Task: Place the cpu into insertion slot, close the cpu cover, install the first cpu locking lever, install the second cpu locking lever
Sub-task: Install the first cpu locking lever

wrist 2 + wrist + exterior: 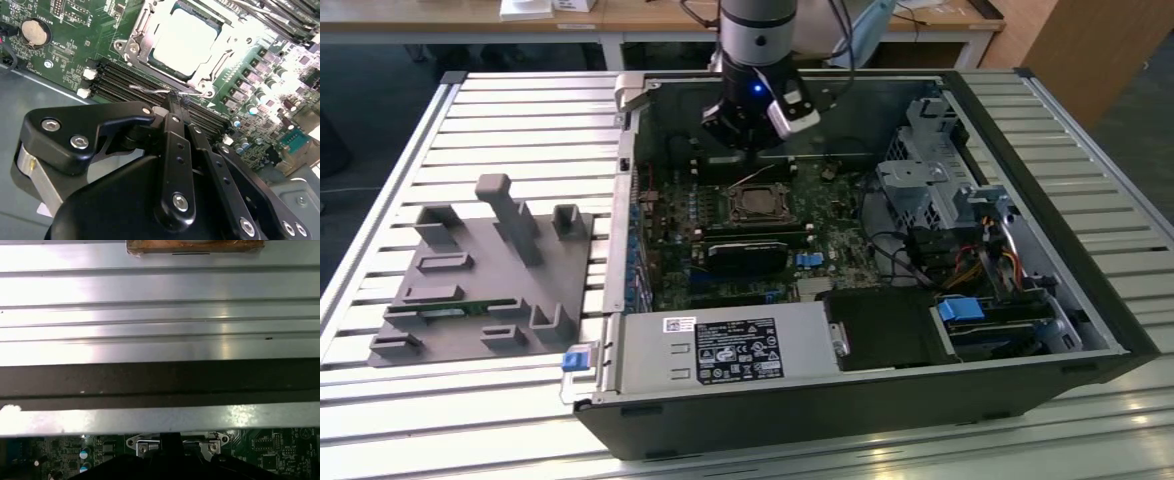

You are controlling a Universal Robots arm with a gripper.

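The cpu (184,42) sits seated in the insertion slot (134,49), dull silver top showing through the window of the cpu cover (216,59), which lies closed flat over it. In the exterior view the socket (757,204) is near the middle of the green motherboard (670,262), inside the open computer case (1014,150). A thin wire locking lever (150,90) runs along the socket edge nearest the gripper (175,102). Gripper fingers are pinched narrow, tips meeting at that lever. At nine o'clock of the case, a grey fixture (487,270) rests on the slatted table (400,130).
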